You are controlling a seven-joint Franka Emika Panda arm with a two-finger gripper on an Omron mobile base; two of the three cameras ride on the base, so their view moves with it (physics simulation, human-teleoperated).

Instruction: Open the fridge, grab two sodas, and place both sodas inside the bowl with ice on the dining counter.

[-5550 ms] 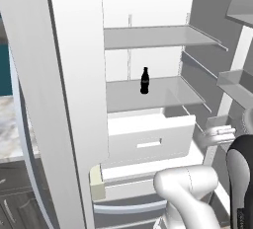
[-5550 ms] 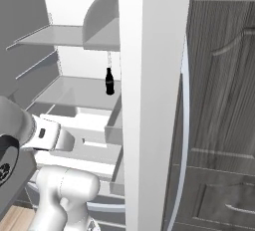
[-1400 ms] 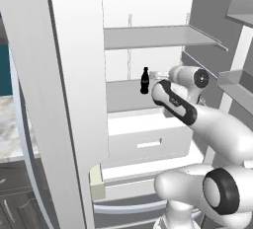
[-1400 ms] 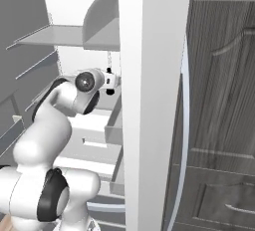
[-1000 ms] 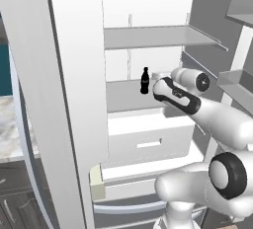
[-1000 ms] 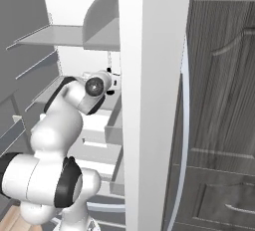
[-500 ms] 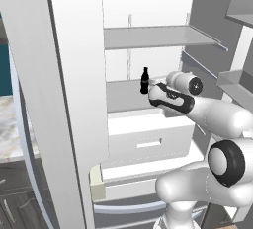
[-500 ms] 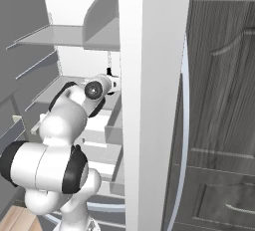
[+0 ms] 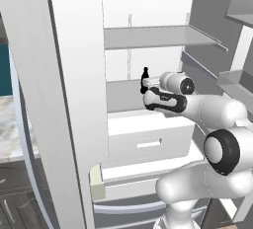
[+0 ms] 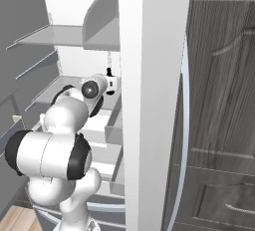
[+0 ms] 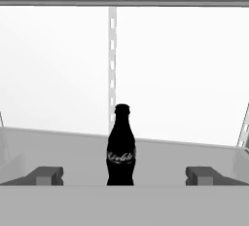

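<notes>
While the fridge stands open: jaws [image 11: 121,175] spread wide, empty.
Soda: dark slim glass bottle [image 11: 121,147] upright on white fridge shelf [image 9: 123,95], dead ahead, centred between fingertips [image 11: 46,175], long axis vertical.

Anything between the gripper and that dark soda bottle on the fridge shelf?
Nothing: in the hand view, the open gripper faces the upright soda bottle across bare shelf.

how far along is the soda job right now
Done: the fridge stands open. In hand: the open gripper is lined up on the dark soda bottle upright on the shelf, not gripping it yet. Left: grab it, find the second soda, carry both to the bowl.
</notes>
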